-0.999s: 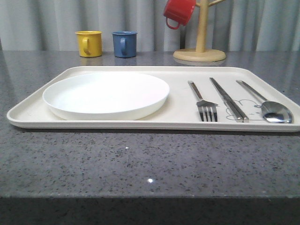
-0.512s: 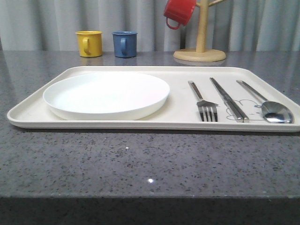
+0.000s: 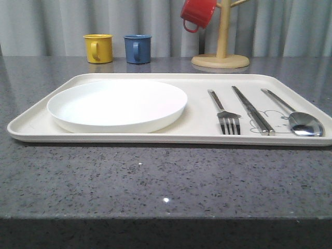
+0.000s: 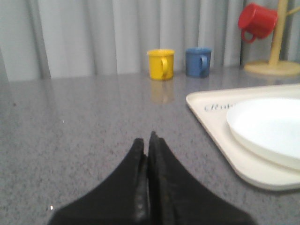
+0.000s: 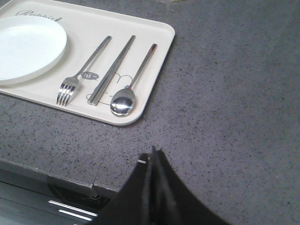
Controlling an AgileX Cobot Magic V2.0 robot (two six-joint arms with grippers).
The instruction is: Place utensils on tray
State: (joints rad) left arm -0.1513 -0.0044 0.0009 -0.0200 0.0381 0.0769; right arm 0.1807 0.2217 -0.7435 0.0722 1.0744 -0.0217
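The cream tray (image 3: 129, 140) lies across the grey table. On its left half rests the round white plate (image 3: 117, 105). On its right half the fork (image 3: 224, 111), the long flat metal piece (image 3: 253, 110) and the spoon (image 3: 296, 116) lie side by side, handles pointing away from me. The right wrist view looks down on the tray (image 5: 154, 51) with the fork (image 5: 82, 70), flat piece (image 5: 111, 70) and spoon (image 5: 130, 88). My right gripper (image 5: 151, 153) is shut and empty, above the table beside the tray's near corner. My left gripper (image 4: 146, 139) is shut and empty, left of the tray (image 4: 213, 126).
A yellow mug (image 3: 98, 48) and a blue mug (image 3: 138, 49) stand at the back of the table. A red mug (image 3: 197, 13) hangs on a wooden mug tree (image 3: 222, 49) behind the tray. The table's front edge (image 5: 51, 173) runs close to my right gripper.
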